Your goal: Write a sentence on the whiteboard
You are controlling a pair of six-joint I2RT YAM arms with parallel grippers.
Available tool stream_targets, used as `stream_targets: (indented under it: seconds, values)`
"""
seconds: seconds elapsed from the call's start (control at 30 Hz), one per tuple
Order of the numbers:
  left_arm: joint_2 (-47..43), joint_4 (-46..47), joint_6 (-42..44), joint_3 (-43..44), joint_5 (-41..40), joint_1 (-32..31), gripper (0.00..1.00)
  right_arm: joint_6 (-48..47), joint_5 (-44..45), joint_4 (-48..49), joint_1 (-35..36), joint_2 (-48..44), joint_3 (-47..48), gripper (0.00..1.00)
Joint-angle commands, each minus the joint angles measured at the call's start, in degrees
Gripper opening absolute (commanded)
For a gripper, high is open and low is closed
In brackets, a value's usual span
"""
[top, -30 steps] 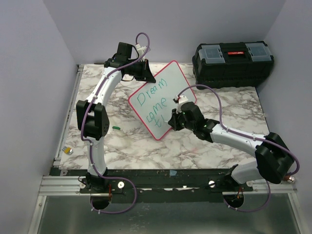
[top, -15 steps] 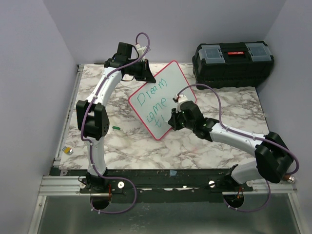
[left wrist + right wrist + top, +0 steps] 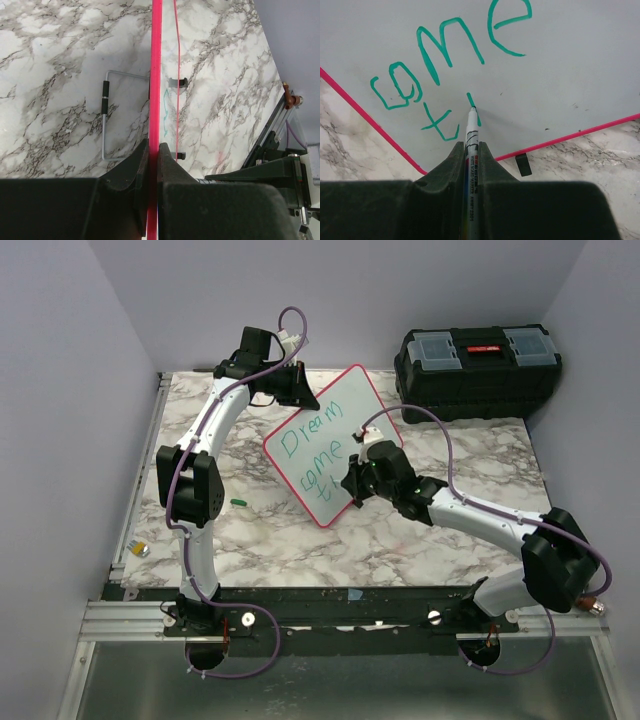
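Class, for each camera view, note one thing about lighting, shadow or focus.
Top external view: soft even light, no glare on the white red-rimmed whiteboard. Right wrist view: green handwritten letters crisp; the white-barrelled marker casts a faint grey shadow rightwards; the black right gripper looks underexposed. Left wrist view: the board's shadow greys the marble tabletop left of its rim.

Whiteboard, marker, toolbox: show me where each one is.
whiteboard (image 3: 348,402), top external view, bare white upper face.
marker (image 3: 471,132), right wrist view, white barrel behind the tip.
toolbox (image 3: 478,382), top external view, black front wall.
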Motion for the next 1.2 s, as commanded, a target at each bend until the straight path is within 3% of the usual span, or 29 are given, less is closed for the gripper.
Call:
stream_targets:
  seconds: [0.0, 1.17]
  values:
    - [-1.05, -1.48, 2.16, -1.21, -2.72, -1.27, 0.00, 0.52, 3.20, -1.23, 0.11, 1.85, 2.12, 0.01]
    - [-2.28, -1.08, 2.08, -2.28, -2.85, -1.26, 0.00, 0.69, 7.98, -1.27, 0.00, -2.43, 2.54, 0.01]
